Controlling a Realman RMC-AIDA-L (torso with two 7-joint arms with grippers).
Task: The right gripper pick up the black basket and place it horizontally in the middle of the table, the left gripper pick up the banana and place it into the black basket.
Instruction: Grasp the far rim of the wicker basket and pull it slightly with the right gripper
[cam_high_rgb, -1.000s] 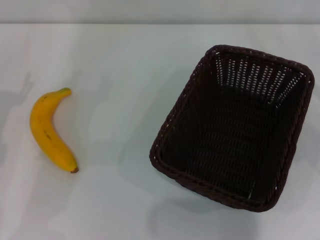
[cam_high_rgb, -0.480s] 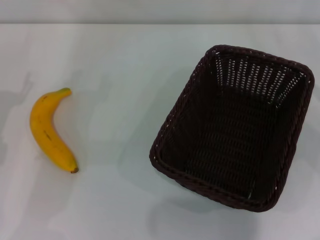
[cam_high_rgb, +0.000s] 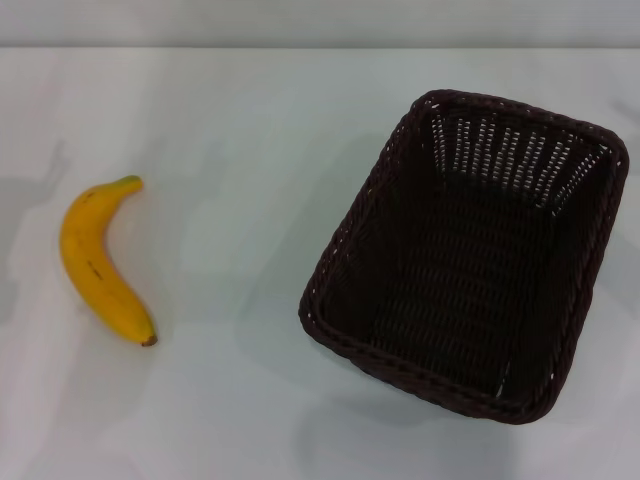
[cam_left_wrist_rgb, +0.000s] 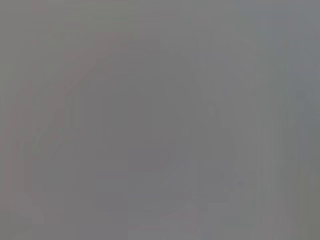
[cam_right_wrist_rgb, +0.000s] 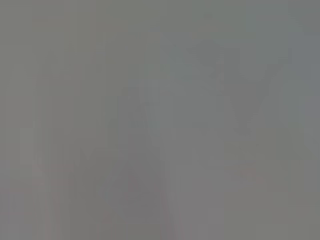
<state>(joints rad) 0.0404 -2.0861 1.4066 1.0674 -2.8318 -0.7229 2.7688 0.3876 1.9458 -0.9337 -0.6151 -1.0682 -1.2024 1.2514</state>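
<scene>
The black basket (cam_high_rgb: 470, 255) stands on the right side of the white table (cam_high_rgb: 240, 130) in the head view. It is turned at a slant, its long side running from front to back, and it is empty. The yellow banana (cam_high_rgb: 98, 262) lies on the left side of the table, its green stem tip pointing away from me and its dark end toward me. Neither gripper nor arm shows in the head view. Both wrist views show only a flat grey blur.
The table's far edge (cam_high_rgb: 320, 47) runs across the top of the head view. A wide stretch of bare tabletop lies between the banana and the basket.
</scene>
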